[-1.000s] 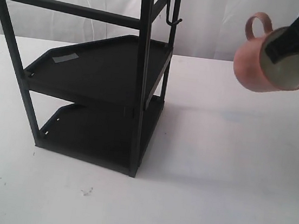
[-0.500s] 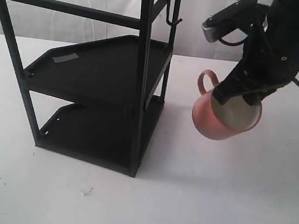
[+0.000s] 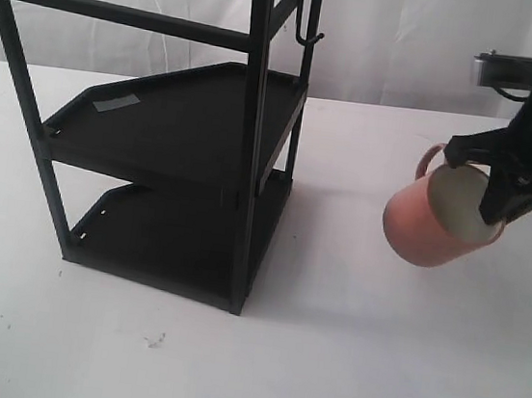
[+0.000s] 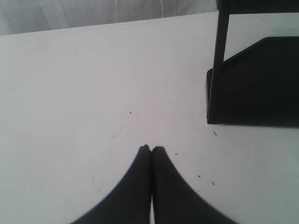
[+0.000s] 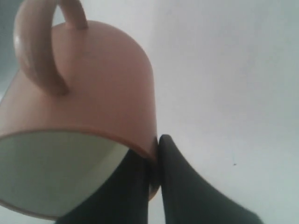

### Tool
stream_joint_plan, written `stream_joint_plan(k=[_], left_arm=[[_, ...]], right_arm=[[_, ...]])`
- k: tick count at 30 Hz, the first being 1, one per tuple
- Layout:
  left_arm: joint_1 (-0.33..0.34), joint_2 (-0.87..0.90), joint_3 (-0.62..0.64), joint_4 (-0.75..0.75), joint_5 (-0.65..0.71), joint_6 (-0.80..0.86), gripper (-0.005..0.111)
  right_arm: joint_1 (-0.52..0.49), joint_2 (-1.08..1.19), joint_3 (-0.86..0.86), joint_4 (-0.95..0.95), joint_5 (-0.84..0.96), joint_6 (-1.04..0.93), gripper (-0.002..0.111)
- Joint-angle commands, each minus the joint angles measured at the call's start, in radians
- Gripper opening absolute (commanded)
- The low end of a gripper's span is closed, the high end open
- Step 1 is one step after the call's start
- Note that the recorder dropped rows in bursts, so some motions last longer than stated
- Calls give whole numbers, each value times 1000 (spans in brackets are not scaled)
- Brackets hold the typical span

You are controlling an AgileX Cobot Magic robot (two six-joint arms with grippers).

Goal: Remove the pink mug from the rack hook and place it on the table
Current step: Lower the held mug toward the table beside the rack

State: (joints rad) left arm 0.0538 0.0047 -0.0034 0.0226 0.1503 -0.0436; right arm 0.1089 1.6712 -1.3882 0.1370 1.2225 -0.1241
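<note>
The pink mug (image 3: 427,229) hangs tilted in the air over the white table (image 3: 343,364), to the right of the black rack, mouth turned toward the camera. My right gripper (image 3: 496,193) is shut on its rim, one finger inside and one outside. In the right wrist view the pink mug (image 5: 93,93) fills the left half of the frame with its handle up, and my right gripper (image 5: 156,144) pinches the wall. The rack hook (image 3: 306,31) on the top bar is bare. My left gripper (image 4: 151,148) is shut on nothing, over the table.
The black two-shelf rack (image 3: 186,141) stands left of centre; a corner of the rack (image 4: 247,84) shows in the left wrist view. A white curtain hangs behind. Bare white tabletop lies below and in front of the mug.
The mug has swung from high at the right edge down and left toward the rack, then back to the right; it now hangs low over the table. The left gripper is not seen earlier.
</note>
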Motion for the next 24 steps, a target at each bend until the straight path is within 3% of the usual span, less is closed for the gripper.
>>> stream_joint_plan(k=[1,15,24], left_arm=[[-6,2,3,2,-1,-5,0],[-6,2,3,2,-1,-5,0],[-6,2,3,2,-1,-5,0]], right_arm=[[-17,-4,44,61,-1,-37,0],[221,12,-39,-70,-1,-27,0],[221,66,-29,-63,-1,-27,0]])
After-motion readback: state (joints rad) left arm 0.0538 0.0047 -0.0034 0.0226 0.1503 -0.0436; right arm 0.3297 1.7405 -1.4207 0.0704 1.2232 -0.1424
